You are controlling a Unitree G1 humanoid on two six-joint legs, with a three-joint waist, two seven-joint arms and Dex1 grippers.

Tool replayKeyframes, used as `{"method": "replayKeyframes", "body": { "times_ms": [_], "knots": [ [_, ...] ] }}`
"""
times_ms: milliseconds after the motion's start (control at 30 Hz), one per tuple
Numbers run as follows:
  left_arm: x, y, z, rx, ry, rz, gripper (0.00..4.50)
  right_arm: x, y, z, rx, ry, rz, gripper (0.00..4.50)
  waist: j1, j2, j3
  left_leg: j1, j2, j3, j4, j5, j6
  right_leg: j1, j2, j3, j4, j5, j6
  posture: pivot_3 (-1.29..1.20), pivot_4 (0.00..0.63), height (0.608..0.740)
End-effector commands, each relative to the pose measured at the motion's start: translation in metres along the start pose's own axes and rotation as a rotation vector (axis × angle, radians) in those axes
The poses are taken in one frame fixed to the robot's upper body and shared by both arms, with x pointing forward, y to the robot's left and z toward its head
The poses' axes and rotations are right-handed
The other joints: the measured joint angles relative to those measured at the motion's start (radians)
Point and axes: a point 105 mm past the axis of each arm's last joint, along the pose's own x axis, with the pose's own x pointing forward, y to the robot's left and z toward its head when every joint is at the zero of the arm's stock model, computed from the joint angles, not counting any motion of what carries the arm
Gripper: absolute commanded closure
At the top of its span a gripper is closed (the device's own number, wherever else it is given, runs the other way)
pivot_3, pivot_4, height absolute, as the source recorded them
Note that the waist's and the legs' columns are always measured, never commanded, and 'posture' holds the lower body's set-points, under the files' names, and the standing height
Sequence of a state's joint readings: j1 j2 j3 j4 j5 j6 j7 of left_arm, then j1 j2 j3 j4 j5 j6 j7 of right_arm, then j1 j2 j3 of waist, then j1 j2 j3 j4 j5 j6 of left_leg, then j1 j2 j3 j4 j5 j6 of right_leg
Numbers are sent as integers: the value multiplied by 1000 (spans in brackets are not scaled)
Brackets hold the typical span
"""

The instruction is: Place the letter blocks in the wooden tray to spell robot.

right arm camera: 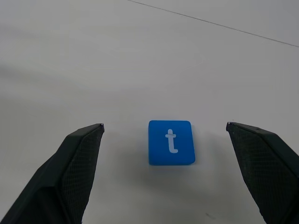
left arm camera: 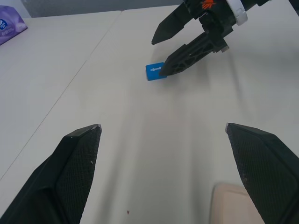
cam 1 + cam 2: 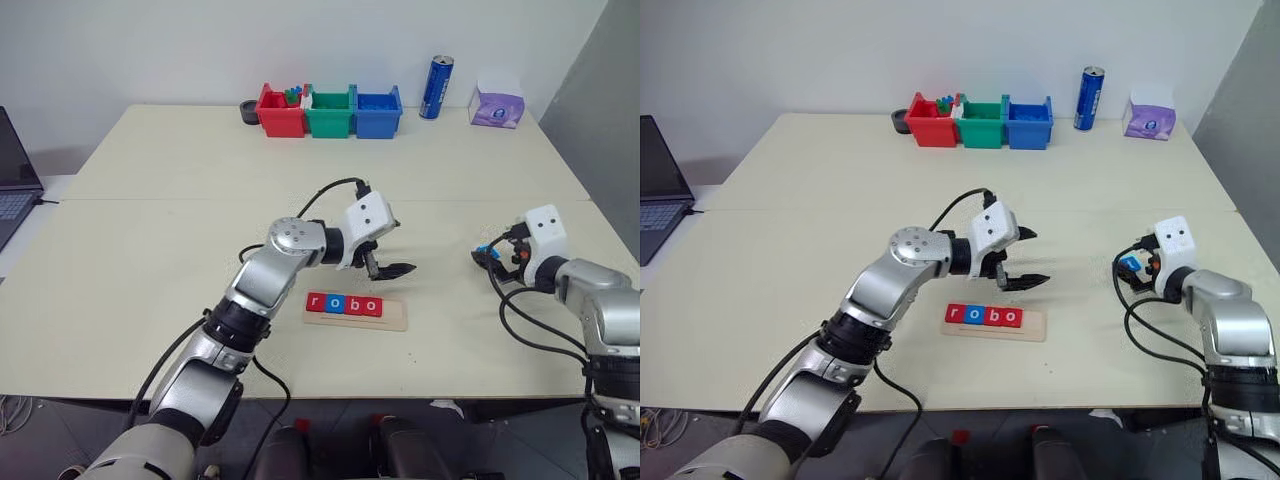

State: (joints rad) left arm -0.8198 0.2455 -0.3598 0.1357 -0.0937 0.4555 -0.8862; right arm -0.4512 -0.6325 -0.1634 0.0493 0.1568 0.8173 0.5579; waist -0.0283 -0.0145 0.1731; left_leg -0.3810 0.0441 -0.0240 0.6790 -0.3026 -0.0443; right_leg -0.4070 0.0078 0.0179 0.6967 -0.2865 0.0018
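Tray sits near the front edge of the table, w/ four blocks in its groove reading r, o, b, o – red, blue, red, red, side by side and touching; the right end of the tray is bare wood. Fifth block, the blue t, lies flat on the table well off to the right, apart from the tray, letter up. R gripper hangs over it w/ fingers spread wide, one on each side of the t, neither touching it, nothing held. From the left wrist view one R fingertip looks to overlap the t's edge, but can't tell contact from that angle. L gripper hovers just behind the tray's right end, pointing to the right, jaws wide, empty; a corner of pale wood shows at the edge of its wrist view. Along the far edge: red bin, green bin, blue bin in a row, touching; small coloured bits stick up from the red one. A dark round thing sits just left of the red bin. Blue can stands upright to the right of the bins, purple tissue pack beyond it. Laptop at the far left, off the table's side.
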Motion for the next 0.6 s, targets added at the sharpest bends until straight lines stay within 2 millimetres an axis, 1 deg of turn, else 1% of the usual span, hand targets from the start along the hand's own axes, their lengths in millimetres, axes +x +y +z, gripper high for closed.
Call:
{"method": "replayKeyframes", "body": {
  "times_ms": [33,133,267,300,333,367,567,600],
  "knots": [
    [6,4,14,37,-21,6,0,4,-6,6,-13,10,12,40,-1,0,0,0,0,0,0,0,0,0,0,0,0,0,0,0,150,740],
    [7,3,14,37,-22,2,0,9,-6,2,11,39,32,40,-1,0,0,0,0,0,0,0,0,0,0,0,0,0,0,0,150,740],
    [6,0,12,44,-28,-7,0,14,-13,-7,28,83,15,40,0,0,0,0,0,0,0,0,0,0,0,0,0,0,0,0,150,740],
    [6,0,12,46,-29,-8,0,15,-14,-9,36,92,13,306,0,0,0,0,0,0,0,0,0,0,0,0,0,0,0,0,150,740],
    [5,-1,11,46,-29,-8,0,15,-14,-11,40,98,13,449,0,0,0,0,0,1,0,0,0,0,0,0,0,0,0,0,150,740],
    [5,-1,9,45,-27,-9,0,15,-14,-13,46,103,14,689,0,0,0,0,0,0,0,0,0,0,0,0,0,0,0,0,150,740],
    [1,-1,3,39,-15,-6,0,14,-13,-22,46,121,-4,2800,1,0,0,0,0,0,0,0,0,0,-1,0,0,0,0,0,150,740],
    [0,-1,2,39,-12,-6,0,13,-13,-22,35,109,-17,3049,1,0,0,0,0,0,0,0,0,0,-1,0,0,0,0,0,150,740]
  ]
}}
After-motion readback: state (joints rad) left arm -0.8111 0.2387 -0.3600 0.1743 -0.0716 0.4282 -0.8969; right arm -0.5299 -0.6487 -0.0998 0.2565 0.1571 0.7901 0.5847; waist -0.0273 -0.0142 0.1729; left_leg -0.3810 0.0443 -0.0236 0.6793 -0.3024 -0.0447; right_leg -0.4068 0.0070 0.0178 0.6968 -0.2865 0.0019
